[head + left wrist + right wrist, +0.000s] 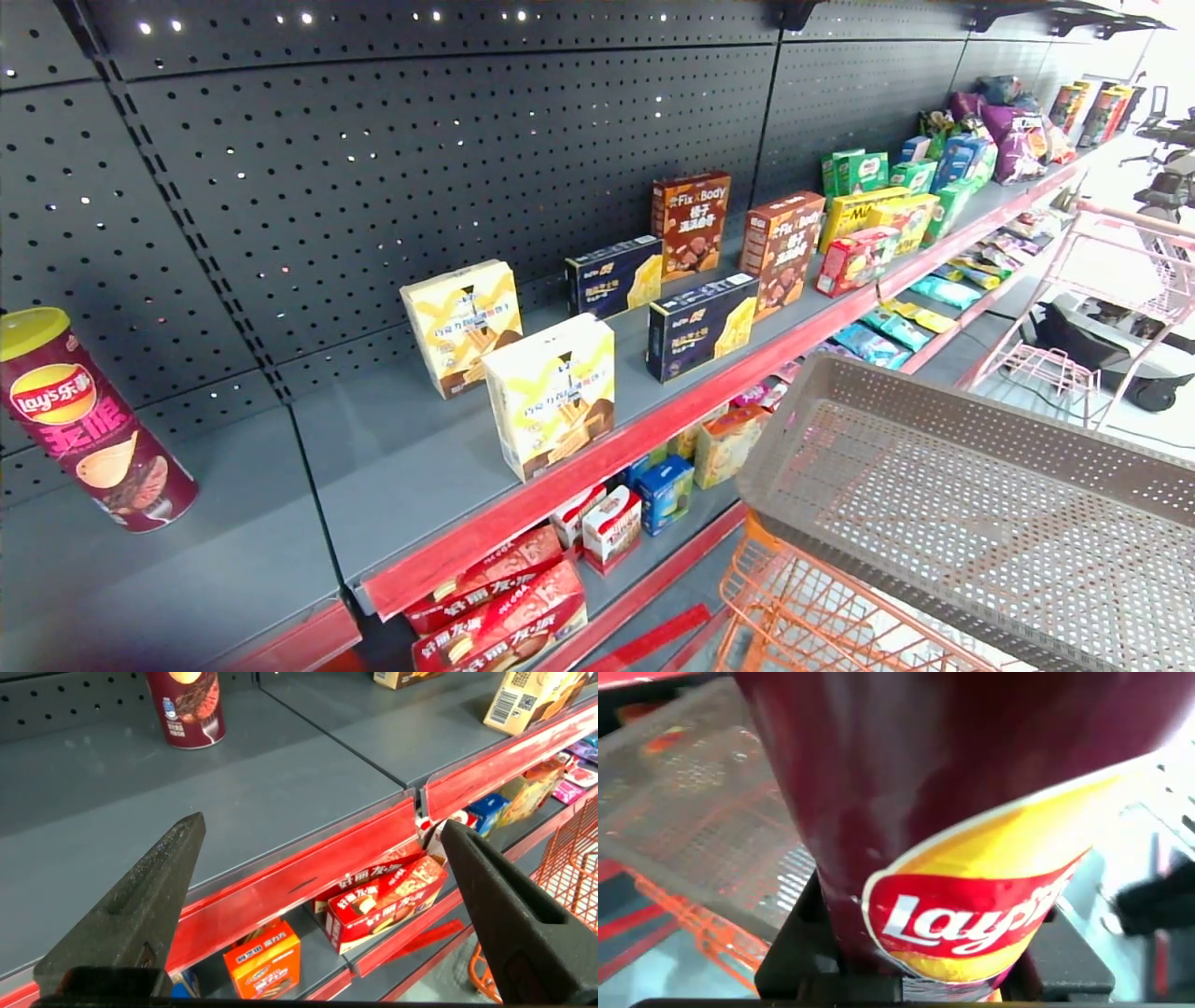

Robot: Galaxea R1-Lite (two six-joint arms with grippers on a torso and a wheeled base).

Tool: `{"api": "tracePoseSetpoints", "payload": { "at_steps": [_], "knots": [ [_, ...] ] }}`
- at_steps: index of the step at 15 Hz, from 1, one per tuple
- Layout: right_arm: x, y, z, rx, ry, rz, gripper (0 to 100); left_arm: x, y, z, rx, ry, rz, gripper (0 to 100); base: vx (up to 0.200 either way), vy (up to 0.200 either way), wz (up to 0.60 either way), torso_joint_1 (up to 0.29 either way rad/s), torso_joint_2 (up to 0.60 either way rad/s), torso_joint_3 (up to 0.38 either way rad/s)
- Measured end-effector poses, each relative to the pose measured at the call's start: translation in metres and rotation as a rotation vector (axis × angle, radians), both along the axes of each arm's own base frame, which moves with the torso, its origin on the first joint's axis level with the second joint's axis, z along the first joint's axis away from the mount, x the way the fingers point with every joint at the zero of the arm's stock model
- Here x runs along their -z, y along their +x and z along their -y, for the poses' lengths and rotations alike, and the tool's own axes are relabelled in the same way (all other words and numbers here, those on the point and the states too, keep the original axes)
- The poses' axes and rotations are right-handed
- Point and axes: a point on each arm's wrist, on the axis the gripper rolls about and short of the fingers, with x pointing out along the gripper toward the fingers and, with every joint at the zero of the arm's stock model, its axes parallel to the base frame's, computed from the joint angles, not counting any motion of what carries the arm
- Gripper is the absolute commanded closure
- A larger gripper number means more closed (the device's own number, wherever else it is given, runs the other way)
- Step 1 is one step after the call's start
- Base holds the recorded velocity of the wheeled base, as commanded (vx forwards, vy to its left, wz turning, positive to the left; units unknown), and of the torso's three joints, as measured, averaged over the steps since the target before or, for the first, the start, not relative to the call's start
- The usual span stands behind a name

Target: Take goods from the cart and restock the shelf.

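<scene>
A chip can (89, 425) is standing at the left end of the shelf (233, 551). Well apart to its right, boxes (551, 392) are standing in a front and a back row. A lower shelf (672, 546) with more packs is lying beneath. The cart (934, 523) is sitting before the shelf, on the right. The right pincer (934, 952) is holding a second chip can (952, 812) beside the cart

Red-yellow logo on chip can (89, 420), left on shelf (233, 560); same on second chip can (971, 905); barcode on yellow box (523, 700).
</scene>
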Motion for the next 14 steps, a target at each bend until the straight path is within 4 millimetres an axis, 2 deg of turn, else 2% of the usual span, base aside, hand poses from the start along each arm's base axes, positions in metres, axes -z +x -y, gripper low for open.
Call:
{"api": "tracePoseSetpoints", "payload": {
  "at_steps": [7, 12, 14],
  "knots": [
    [0.0, -0.013, -0.002, -0.004, 0.039, 0.066, 100, 0.0, 0.0, 0.0, 0.0, 0.0, 0.0, 0, 0.0, 0.0, 0.0, 0.0, 0.0, 0.0],
    [0.029, -0.004, -0.002, -0.078, -0.013, 0.071, 100, 0.0, 0.0, 0.0, 0.0, 0.0, 0.0, 0, 0.0, 0.0, 0.0, 0.0, 0.0, 0.0],
    [0.03, -0.002, -0.003, -0.123, -0.023, 0.067, 100, 0.0, 0.0, 0.0, 0.0, 0.0, 0.0, 0, 0.0, 0.0, 0.0, 0.0, 0.0, 0.0]
  ]
}}
